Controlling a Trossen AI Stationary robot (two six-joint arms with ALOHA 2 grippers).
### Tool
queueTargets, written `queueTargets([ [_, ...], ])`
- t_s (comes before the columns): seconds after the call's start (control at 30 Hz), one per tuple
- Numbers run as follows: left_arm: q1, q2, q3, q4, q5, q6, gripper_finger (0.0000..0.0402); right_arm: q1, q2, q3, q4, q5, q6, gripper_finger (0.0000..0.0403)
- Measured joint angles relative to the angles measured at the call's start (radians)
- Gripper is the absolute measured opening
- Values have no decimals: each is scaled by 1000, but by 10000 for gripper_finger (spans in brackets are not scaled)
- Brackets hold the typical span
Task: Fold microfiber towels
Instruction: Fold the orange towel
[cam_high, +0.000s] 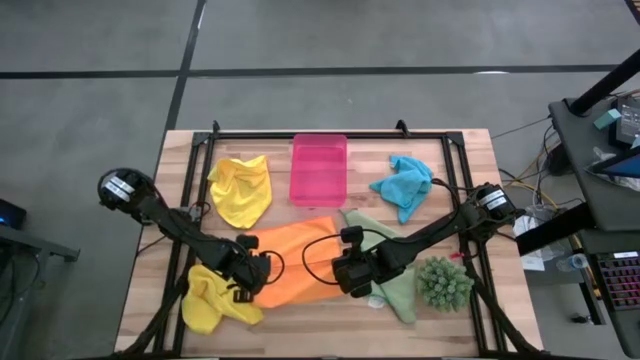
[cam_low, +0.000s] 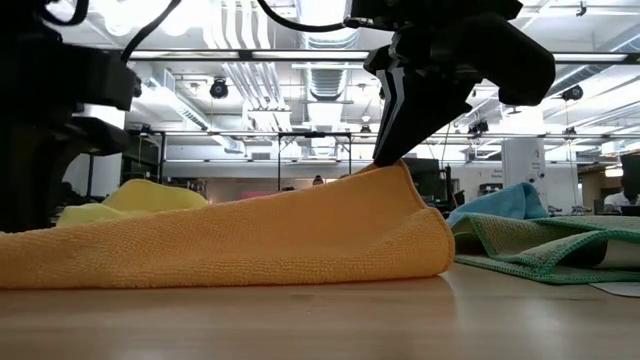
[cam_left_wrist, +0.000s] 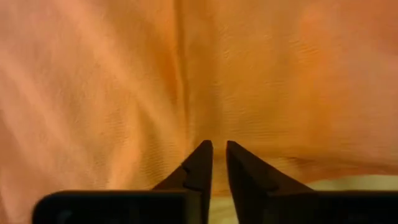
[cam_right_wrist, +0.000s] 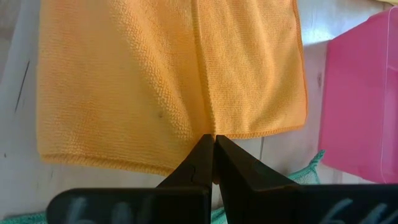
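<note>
The orange towel (cam_high: 300, 262) lies spread near the middle of the wooden bench (cam_high: 330, 320), between the two arms. The right gripper (cam_high: 345, 283) is at the towel's right edge, its jaws clenched on a pinch of the orange cloth; the low view shows that edge drawn up into a peak under the dark fingers (cam_low: 395, 130). The left gripper (cam_high: 250, 272) is at the towel's left edge, its jaws nearly together over the orange cloth, with a narrow gap between the fingertips (cam_left_wrist: 199, 163); whether they grasp the fabric I cannot tell.

A crumpled yellow towel (cam_high: 210, 300) sits just left of the orange one, at the near left corner. A second yellow towel (cam_high: 242, 190) lies at the far left, beside the pink tray (cam_high: 318, 170) at the far middle. The turquoise towel (cam_high: 403, 185) is bunched to the tray's right. The light green towel (cam_high: 392, 290) lies to the right of the orange one, partly under the right arm, with the spiky green plant (cam_high: 443, 283) beside it.
</note>
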Motion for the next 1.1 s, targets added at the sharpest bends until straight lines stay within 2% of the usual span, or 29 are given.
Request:
queueTargets([
  [0.27,0,1,-9,-3,-98,9,132,0,0,0,0,0,0,9],
  [0.4,0,-1,-11,-8,-103,26,157,0,0,0,0,0,0,9],
  [0.53,0,2,-13,14,-66,24,152,0,0,0,0,0,0,9],
  [0.87,0,2,-12,52,48,25,98,0,0,0,0,0,0,9],
  [1.1,0,4,-13,50,12,25,72,0,0,0,0,0,0,9],
])
